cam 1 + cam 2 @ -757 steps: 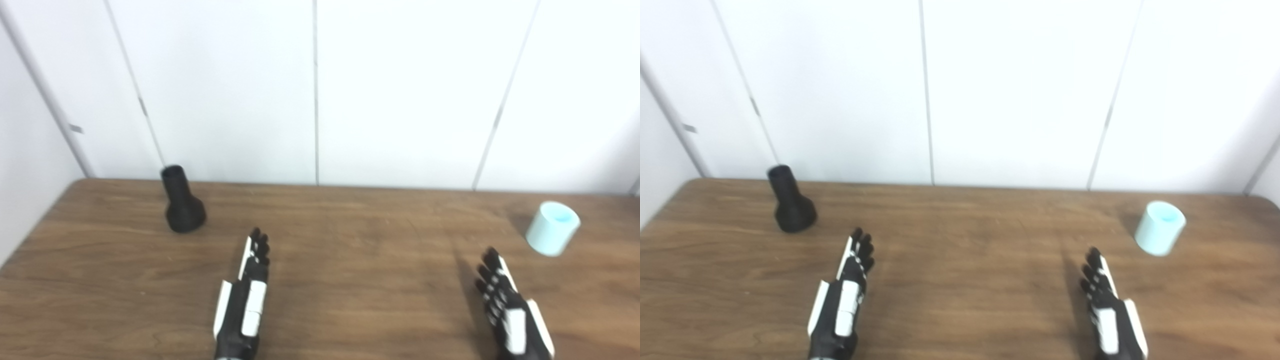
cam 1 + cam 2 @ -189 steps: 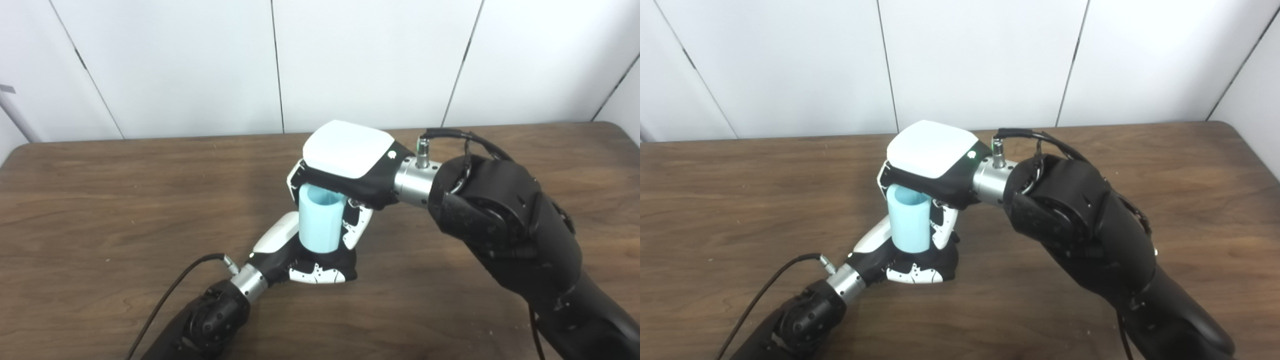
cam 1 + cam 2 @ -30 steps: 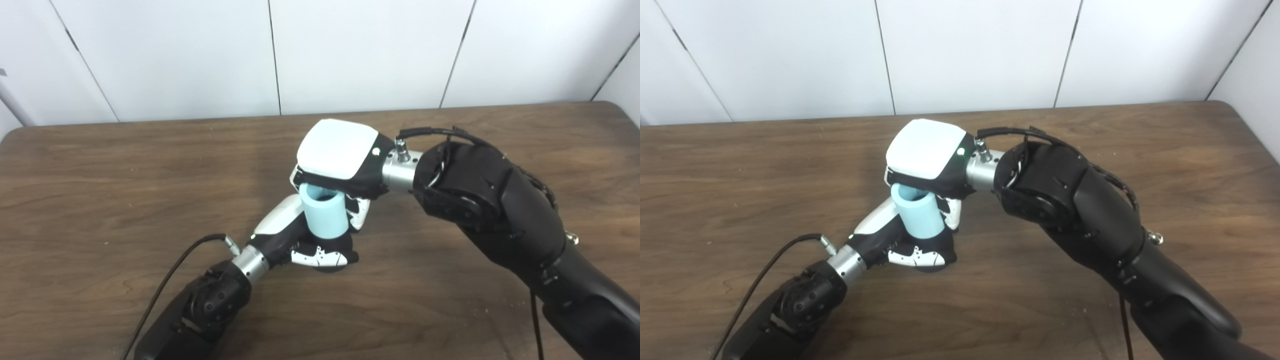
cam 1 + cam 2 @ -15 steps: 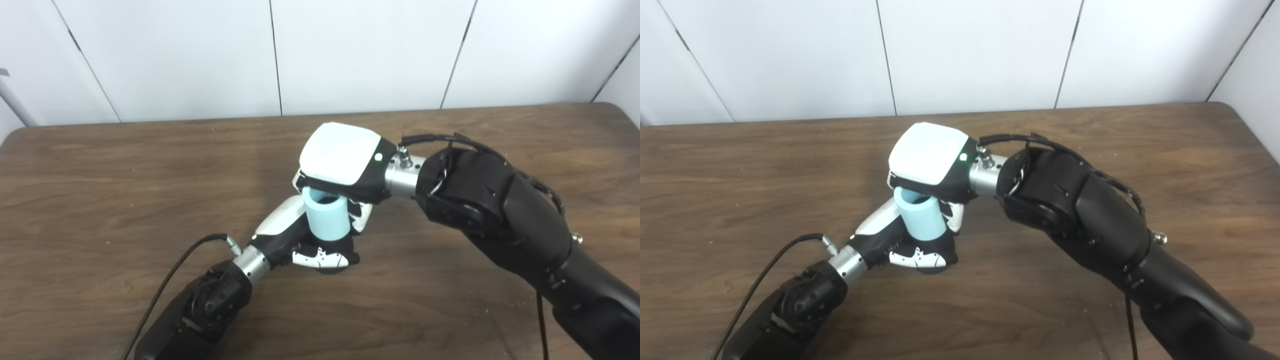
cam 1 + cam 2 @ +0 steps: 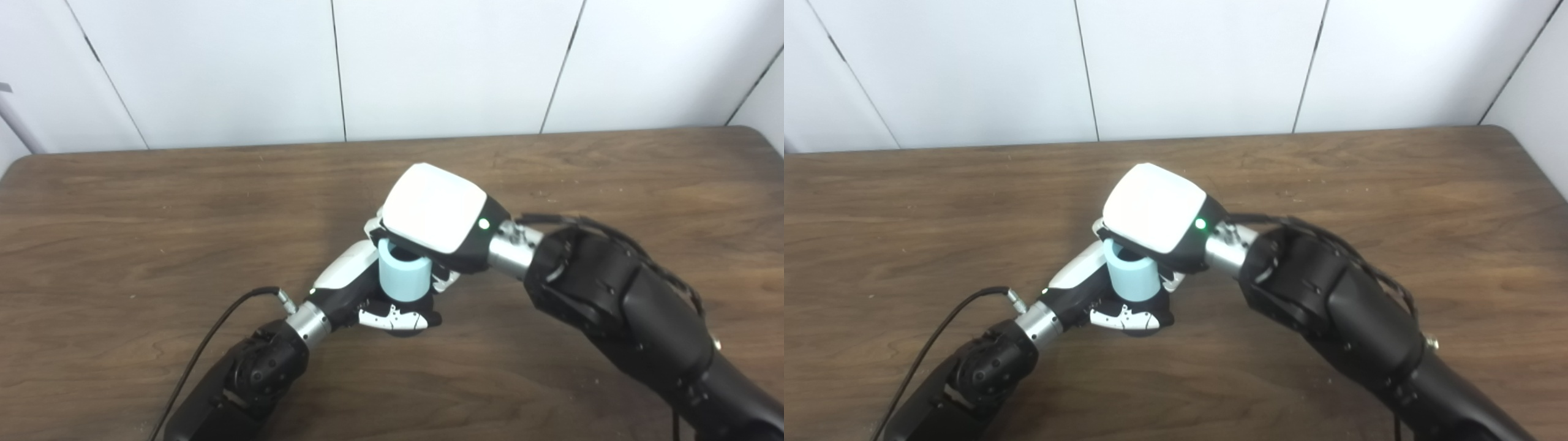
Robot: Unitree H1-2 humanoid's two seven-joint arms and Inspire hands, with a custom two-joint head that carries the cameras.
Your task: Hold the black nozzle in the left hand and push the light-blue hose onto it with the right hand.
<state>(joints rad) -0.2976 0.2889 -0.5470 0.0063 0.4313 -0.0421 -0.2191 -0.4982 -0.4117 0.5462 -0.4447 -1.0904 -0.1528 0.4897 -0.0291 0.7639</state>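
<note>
My right hand wears a smooth, glossy white plastic shell; the light-blue hose beneath my fingers looks matt and smooth. The surface is dark wood-grain with a dull sheen.

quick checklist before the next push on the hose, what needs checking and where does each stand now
1. Left hand shut around the base under the hose: ok.
2. Right hand on top of the light-blue hose, pressing from above: ok.
3. Hose upright, not leaning: ok, it looks about vertical in both views.
4. Black nozzle seated inside the hose: cannot tell, the hose and both hands cover it.
5. Hose pushed fully down: cannot tell, its lower edge is hidden behind the left hand's fingers.
6. Left arm's cable clear of the hands: ok, it lies on the table behind the wrist.
</note>
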